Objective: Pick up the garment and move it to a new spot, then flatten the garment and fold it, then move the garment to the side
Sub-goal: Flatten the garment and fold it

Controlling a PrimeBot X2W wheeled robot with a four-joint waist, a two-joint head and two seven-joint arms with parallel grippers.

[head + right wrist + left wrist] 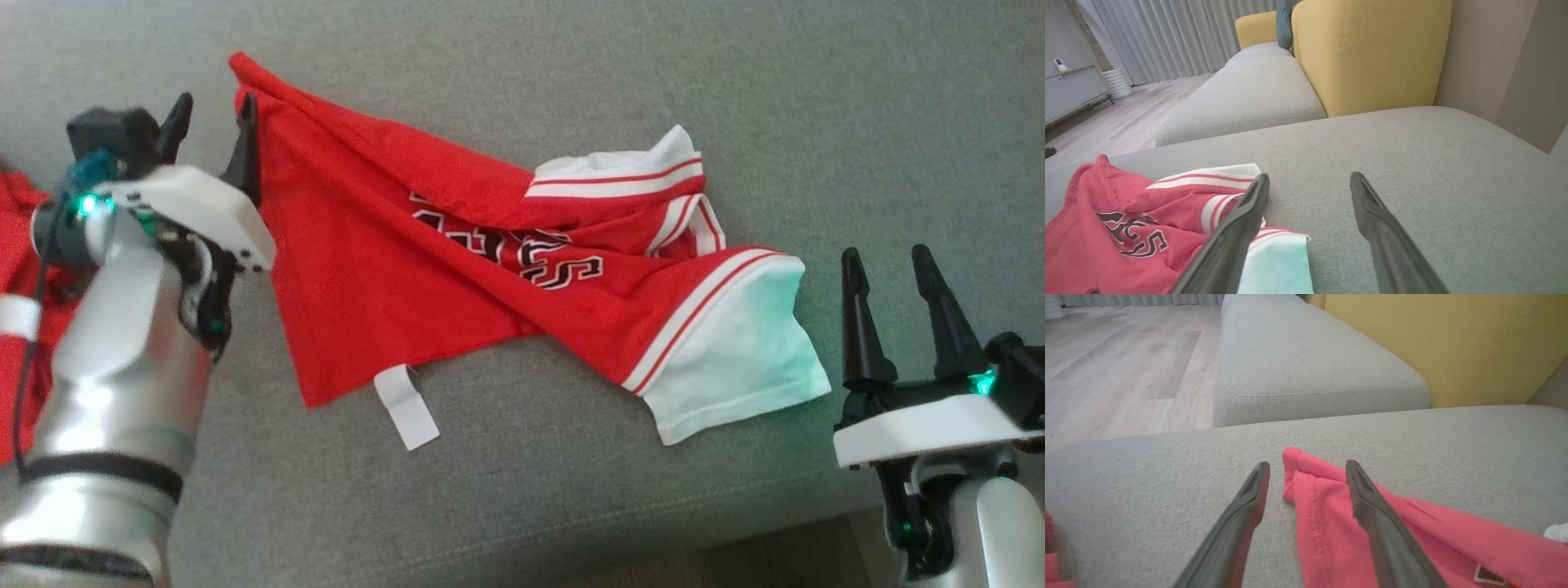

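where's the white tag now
In the head view the white tag lies left of centre on the grey cushion, at the near edge of the red jersey.

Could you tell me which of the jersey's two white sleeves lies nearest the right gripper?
The lower sleeve, spread wide at the end of the jersey, left of the right gripper; the upper sleeve is crumpled farther back.
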